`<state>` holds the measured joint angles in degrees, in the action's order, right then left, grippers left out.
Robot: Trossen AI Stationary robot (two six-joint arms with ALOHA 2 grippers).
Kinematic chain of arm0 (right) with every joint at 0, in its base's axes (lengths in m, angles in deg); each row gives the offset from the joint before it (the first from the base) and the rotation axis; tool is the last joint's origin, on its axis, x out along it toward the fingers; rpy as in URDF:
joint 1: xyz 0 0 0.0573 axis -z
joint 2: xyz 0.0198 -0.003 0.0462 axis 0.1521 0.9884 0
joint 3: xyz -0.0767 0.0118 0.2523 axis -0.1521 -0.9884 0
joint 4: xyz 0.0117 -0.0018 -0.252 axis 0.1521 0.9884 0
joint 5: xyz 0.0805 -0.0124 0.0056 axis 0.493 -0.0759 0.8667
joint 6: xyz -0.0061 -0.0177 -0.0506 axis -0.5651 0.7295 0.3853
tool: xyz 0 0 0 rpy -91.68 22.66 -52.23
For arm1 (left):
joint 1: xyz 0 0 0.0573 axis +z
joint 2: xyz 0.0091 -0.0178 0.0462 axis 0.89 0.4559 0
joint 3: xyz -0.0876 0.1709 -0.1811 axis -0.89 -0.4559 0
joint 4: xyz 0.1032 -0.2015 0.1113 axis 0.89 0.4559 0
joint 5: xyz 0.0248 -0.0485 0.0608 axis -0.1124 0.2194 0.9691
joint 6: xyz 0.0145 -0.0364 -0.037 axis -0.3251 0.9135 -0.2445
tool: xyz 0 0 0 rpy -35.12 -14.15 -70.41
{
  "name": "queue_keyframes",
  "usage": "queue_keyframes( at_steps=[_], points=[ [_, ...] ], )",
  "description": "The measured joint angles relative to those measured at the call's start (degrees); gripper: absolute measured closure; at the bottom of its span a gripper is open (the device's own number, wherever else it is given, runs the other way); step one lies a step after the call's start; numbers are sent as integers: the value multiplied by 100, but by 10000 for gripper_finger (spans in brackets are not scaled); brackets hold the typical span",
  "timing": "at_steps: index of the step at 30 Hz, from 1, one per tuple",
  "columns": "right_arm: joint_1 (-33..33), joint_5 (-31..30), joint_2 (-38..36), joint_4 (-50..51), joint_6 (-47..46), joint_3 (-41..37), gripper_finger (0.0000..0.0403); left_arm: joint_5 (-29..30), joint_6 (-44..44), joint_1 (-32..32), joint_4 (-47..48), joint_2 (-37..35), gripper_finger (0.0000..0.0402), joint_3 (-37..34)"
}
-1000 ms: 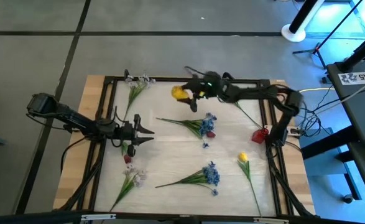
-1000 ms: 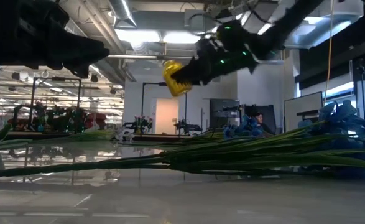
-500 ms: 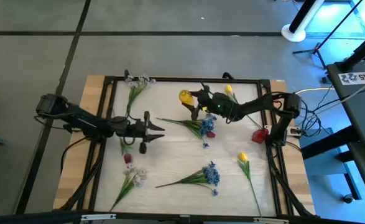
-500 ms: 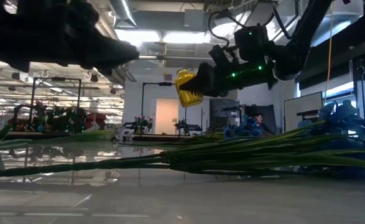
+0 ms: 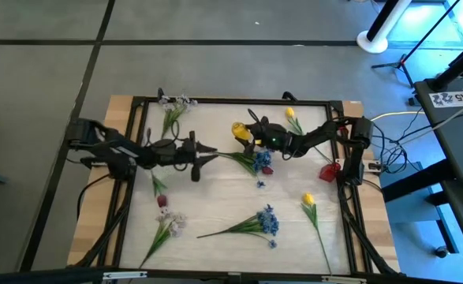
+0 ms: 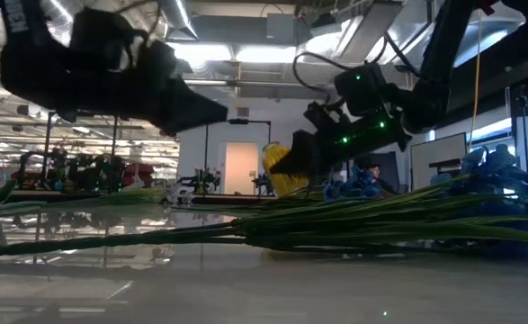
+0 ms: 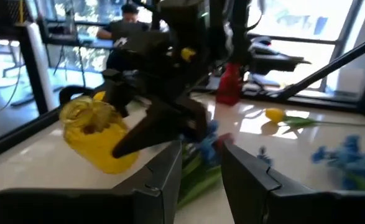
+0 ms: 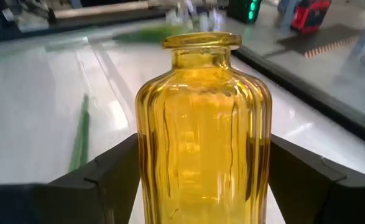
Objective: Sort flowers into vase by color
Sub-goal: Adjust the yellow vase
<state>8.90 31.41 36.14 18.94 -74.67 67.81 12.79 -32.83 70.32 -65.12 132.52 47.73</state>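
Observation:
My right gripper (image 5: 251, 136) is shut on a ribbed yellow glass vase (image 5: 237, 130) over the far middle of the table. My left gripper (image 5: 207, 152) is open and empty, level, pointing at the vase (image 7: 98, 134) from the left. Lying flat on the table are a blue cluster (image 5: 259, 160) with a dark red bud, a second blue cluster (image 5: 267, 221), yellow tulips (image 5: 292, 115) (image 5: 308, 201), white sprigs (image 5: 172, 106) (image 5: 169, 225) and a red tulip bud (image 5: 162, 199). My right gripper (image 8: 202, 149) pinches the vase's lower body (image 8: 170, 186) between its two fingers (image 8: 101, 180), one on each side. It comes at it from the table's right, slanting down. The vase is tilted, its neck (image 8: 201, 53) pointing away from the gripper toward the table's left. Whether its underside touches the table, I cannot tell.
A small red vase (image 5: 328, 170) stands near the right edge by the right arm's base. A black frame (image 5: 231, 101) runs around the tabletop. Bare table lies in the middle between the two blue clusters. People and desks show in the room beyond.
My right gripper has carried the yellow vase down and toward the near edge, tipping it lower. My left gripper has reached toward the table's right and a little toward the far edge, drawing nearer to the vase.

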Motion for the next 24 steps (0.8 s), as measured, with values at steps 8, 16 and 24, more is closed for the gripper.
queue_keyframes(
  at_steps=[8, 16, 24],
  points=[
    [0, -4, 61, 275, -16, 0, 103, -10, 124, 471, 9, 1112, 294, 756],
    [0, -46, 61, 397, 18, 0, 103, -296, 252, 975, 53, 1808, 294, 1274],
    [0, -45, 61, 401, 179, 2, 102, -1127, 484, 1440, 397, 2270, 294, 1799]
  ],
)
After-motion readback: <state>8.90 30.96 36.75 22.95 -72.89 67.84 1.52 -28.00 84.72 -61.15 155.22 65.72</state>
